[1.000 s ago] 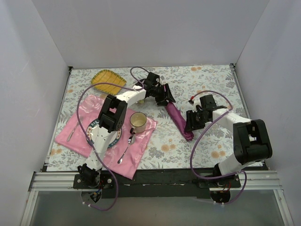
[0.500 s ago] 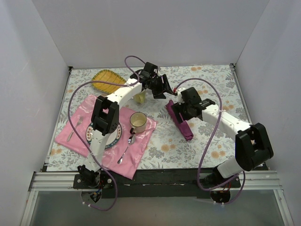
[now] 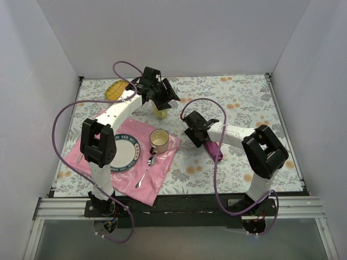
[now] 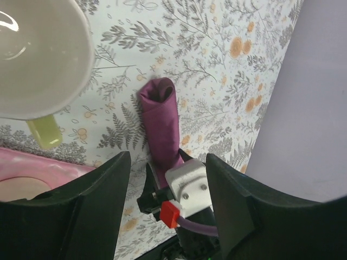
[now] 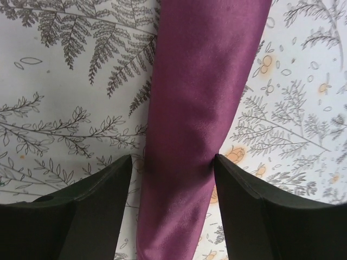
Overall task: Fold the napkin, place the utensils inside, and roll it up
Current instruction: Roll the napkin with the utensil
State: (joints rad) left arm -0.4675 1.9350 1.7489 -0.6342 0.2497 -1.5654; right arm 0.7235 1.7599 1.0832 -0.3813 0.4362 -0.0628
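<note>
The dark purple napkin (image 3: 215,149) lies rolled into a tight tube on the floral tablecloth, right of centre. My right gripper (image 3: 194,134) is open over its far end. In the right wrist view the fingers (image 5: 172,160) straddle the roll (image 5: 200,108), the right finger touching the cloth. My left gripper (image 3: 167,101) is open and empty, raised at the far middle-left. Its view looks between the fingers (image 4: 168,162) down on the roll's end (image 4: 160,116) and the right gripper's body. No blue-handled utensil shows.
A pink placemat (image 3: 165,160) at the near left holds a plate (image 3: 123,153), a cream mug (image 3: 159,140), a silver spoon (image 3: 145,172) and a fork (image 3: 81,154). A pale cup with a yellow-green handle (image 4: 32,54) stands below my left gripper. A yellow basket (image 3: 114,89) sits far left.
My left arm has swung left and back, away from the napkin. My right gripper has moved left along the roll, from its near end to its far end.
</note>
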